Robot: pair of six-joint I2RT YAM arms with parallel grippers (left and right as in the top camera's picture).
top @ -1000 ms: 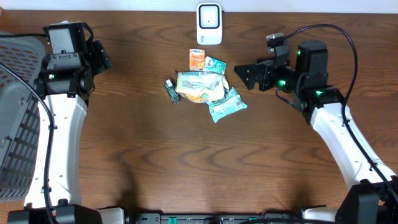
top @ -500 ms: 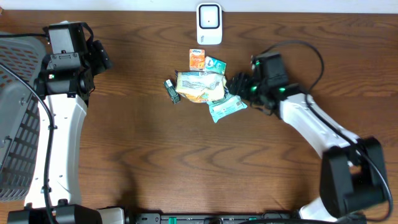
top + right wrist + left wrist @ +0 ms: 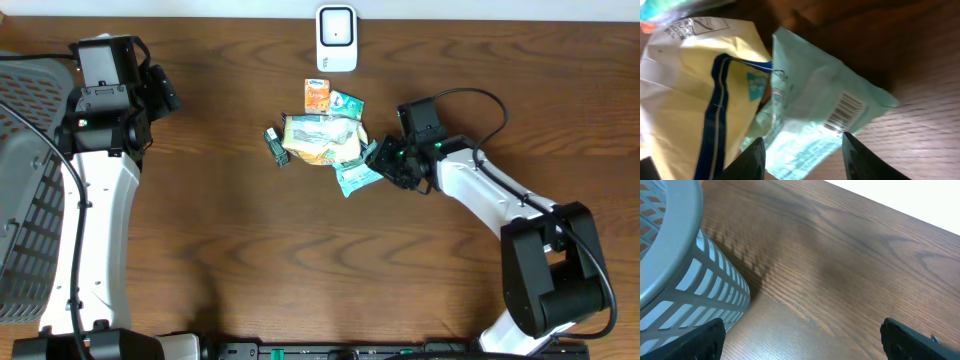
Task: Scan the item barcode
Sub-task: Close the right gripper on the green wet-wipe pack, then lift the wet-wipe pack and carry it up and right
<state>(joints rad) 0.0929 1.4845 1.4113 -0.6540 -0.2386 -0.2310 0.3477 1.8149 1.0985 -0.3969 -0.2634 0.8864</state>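
Grasp pale teal plastic packet (image 3: pixel 815 85) clear of its barcode (image 3: pixel 844 111) | right jaws straddle it, grip unclear | left jaws open

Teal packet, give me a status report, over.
Left fingers open, beside basket. Right fingers astride teal packet, grip unconfirmed. Yellow bag overlaps its edge; barcode showing.

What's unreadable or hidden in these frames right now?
Right gripper at pale teal foil pouch: contact unclear. The right wrist view's bottom edge cuts the fingers, and overhead the arm covers it.
Pouch barcode: digits too small, right wrist.
Small dark green packet: label too small, overhead.
Grey slatted basket: contents cut off by overhead's left edge.
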